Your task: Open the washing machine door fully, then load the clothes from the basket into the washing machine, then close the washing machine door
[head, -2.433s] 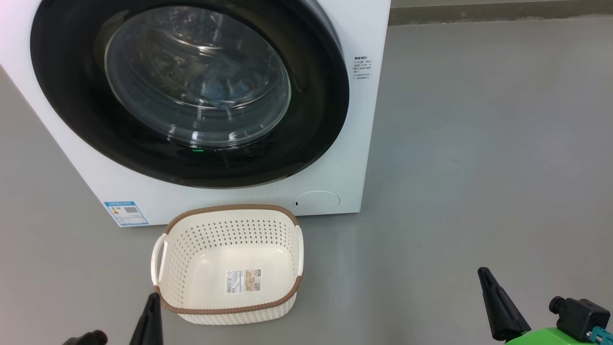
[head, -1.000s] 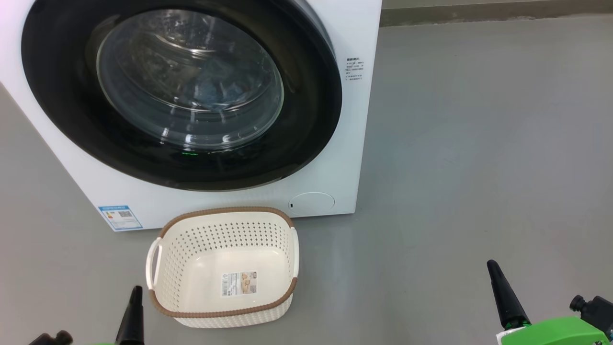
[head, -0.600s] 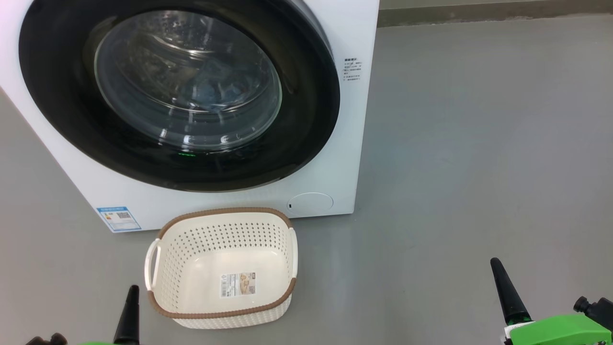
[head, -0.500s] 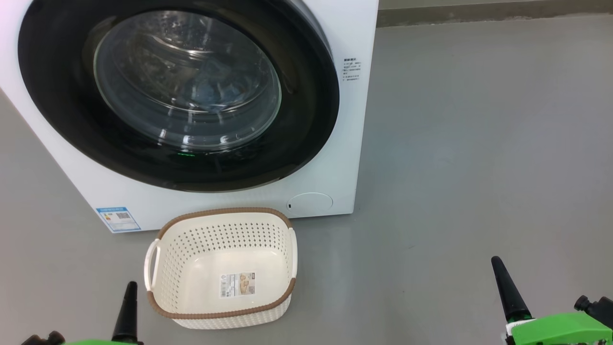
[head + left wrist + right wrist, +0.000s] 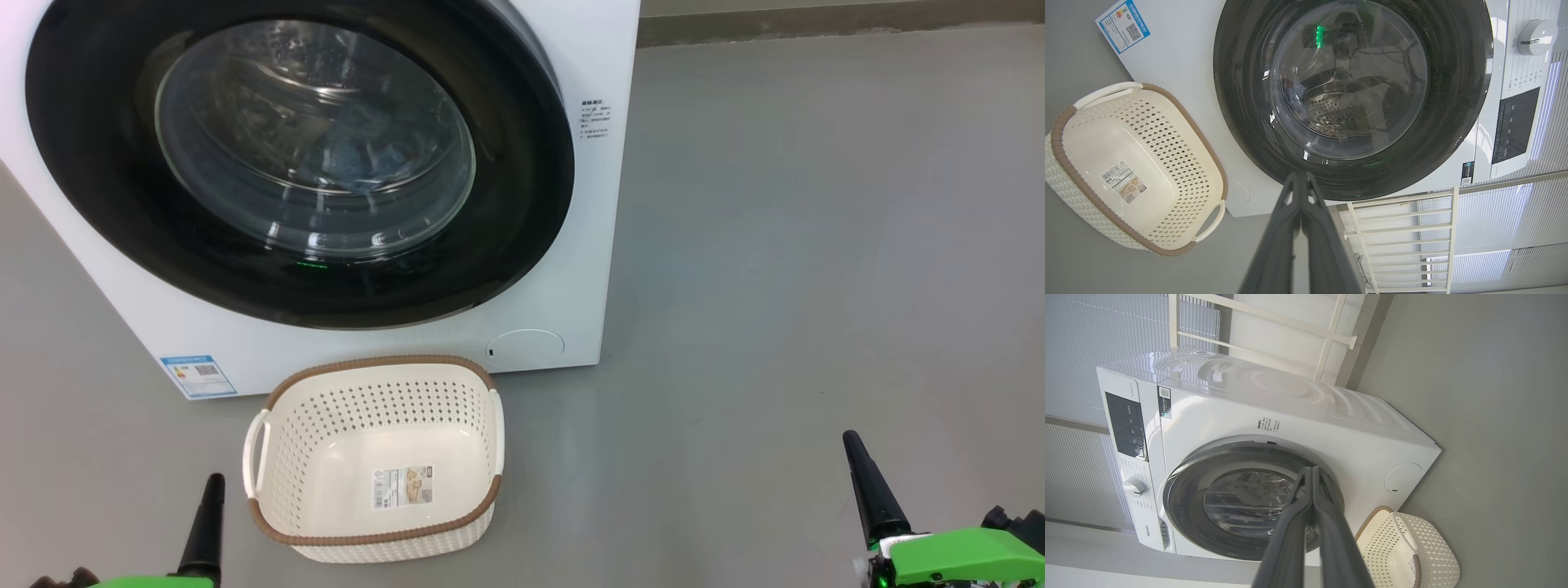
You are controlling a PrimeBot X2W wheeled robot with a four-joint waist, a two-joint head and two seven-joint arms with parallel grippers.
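We see the washing machine door (image 5: 314, 147), a glossy black ring round a bulging glass bowl, lying shut against the front of the washing machine (image 5: 392, 347), which stands on the grey floor (image 5: 816, 245) at the upper left of the head view. Through the glass we make out the clothes (image 5: 359, 159) as a blue heap low in the steel drum (reflections blur the rest, so we cannot tell the pieces apart). Below the door, on the white front, a blue label (image 5: 198, 375) sits at one lower corner and a round flap (image 5: 526, 344) at the other. The basket (image 5: 380, 360) stands upright on the floor just in front of the machine, right up against its lower edge, its bare bottom carrying a paper label (image 5: 403, 487). The left gripper (image 5: 214, 483) rises at the lower left of the head view, just beside the basket's near corner and not touching it; its two dark fingers are pressed together tip to tip, closed on themselves. The right gripper (image 5: 853, 445) rises at the lower right, well apart from basket and machine, over the floor, its fingers likewise closed together and gripping no object. From the right wrist view we also see a dark control panel (image 5: 1124, 424) and a dial (image 5: 1134, 486) on the machine's top strip, and a white rail frame (image 5: 1327, 339) behind it.
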